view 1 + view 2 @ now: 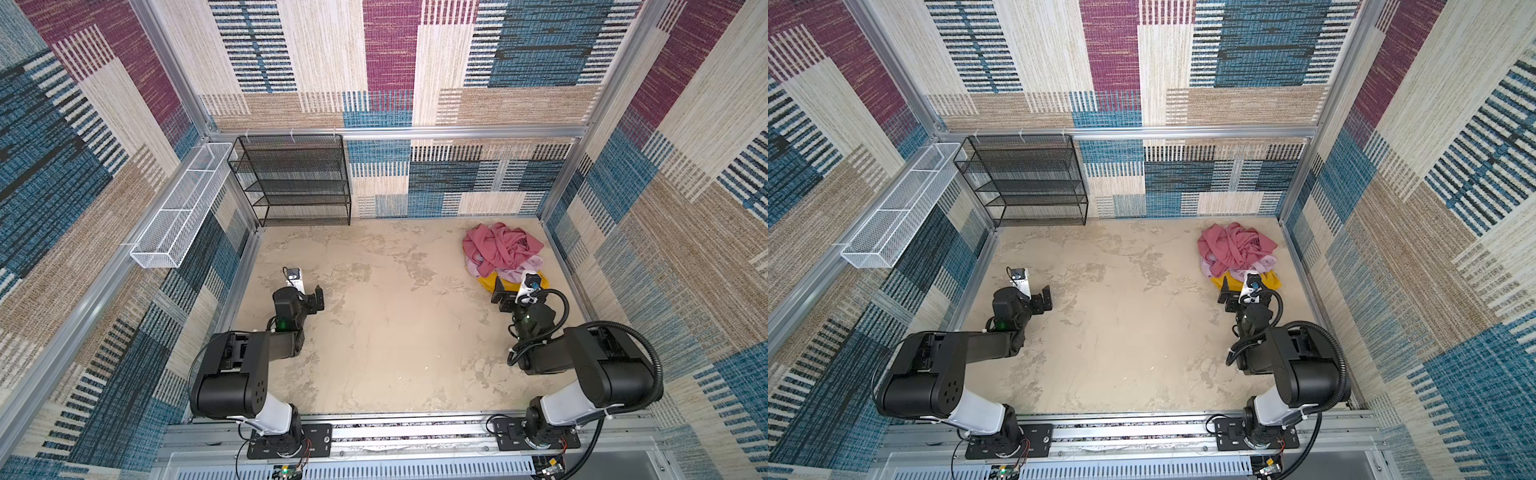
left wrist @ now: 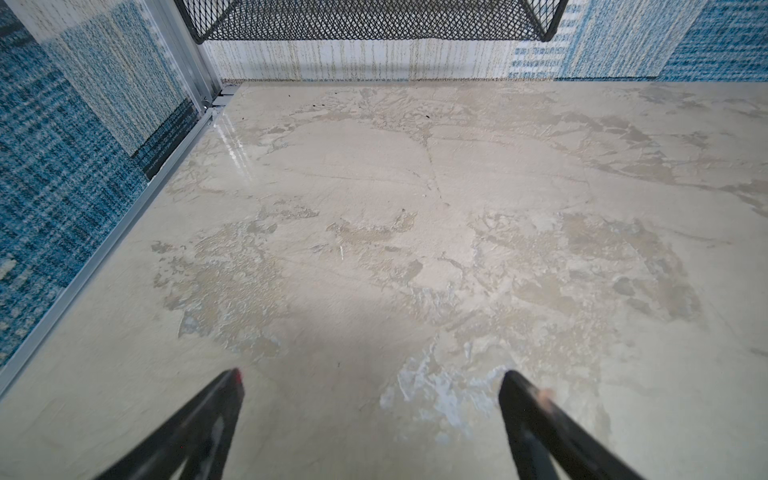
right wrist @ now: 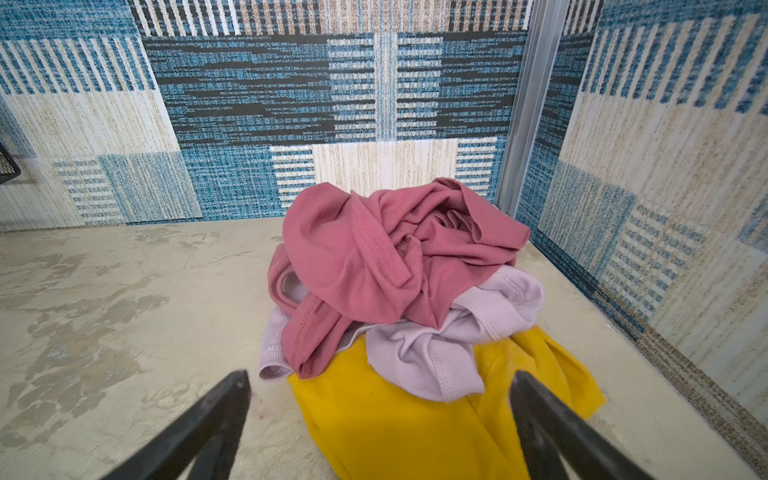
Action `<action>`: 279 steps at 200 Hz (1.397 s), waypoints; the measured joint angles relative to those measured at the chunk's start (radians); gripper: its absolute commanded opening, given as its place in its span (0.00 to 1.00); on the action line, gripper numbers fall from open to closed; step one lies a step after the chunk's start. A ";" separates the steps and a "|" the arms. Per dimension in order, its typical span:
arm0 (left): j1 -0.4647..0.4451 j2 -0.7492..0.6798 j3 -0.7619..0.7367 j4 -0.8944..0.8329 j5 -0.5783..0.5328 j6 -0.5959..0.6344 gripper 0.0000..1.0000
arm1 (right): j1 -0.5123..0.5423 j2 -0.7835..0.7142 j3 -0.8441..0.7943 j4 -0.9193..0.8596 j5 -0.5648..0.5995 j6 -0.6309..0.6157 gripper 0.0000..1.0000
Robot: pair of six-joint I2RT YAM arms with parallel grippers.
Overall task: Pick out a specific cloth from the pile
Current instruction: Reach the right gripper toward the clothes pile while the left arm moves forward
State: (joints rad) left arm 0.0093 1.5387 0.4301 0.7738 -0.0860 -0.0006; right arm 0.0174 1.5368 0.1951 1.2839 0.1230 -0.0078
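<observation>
The pile (image 1: 500, 255) (image 1: 1235, 253) lies in the table's far right corner. A dusty-rose garment (image 3: 374, 257) is crumpled on top. The cloth (image 3: 424, 353) (image 1: 533, 262), pale lilac and ribbed, pokes out from under it and rests on a mustard-yellow garment (image 3: 395, 424) (image 1: 487, 282). My right gripper (image 3: 380, 376) (image 1: 508, 289) is open, hovering at the pile's near edge with its fingers astride the yellow fabric and the lilac hem, holding nothing. At the left side, my left gripper (image 2: 372, 372) (image 1: 309, 293) is open and empty over bare table.
A black mesh shelf rack (image 1: 297, 180) (image 2: 374, 18) stands against the back wall at the left. A white wire basket (image 1: 178, 208) hangs on the left wall. The right wall and a metal corner post (image 3: 528, 104) stand close behind the pile.
</observation>
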 measured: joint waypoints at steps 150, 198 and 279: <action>-0.024 -0.204 0.096 -0.274 -0.010 -0.005 0.51 | 0.018 -0.216 0.213 -0.400 0.012 0.046 0.75; -0.086 -0.246 0.188 -0.429 0.015 -0.060 0.50 | 0.123 -0.291 0.294 -0.676 0.019 0.084 0.70; -0.238 -0.169 0.352 -0.653 0.063 -0.185 0.47 | 0.194 -0.219 0.384 -0.923 -0.013 0.152 0.61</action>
State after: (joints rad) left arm -0.2291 1.3693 0.7822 0.1211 -0.0235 -0.1856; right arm 0.2115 1.3182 0.5793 0.3611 0.1097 0.1440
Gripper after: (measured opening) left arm 0.466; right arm 0.622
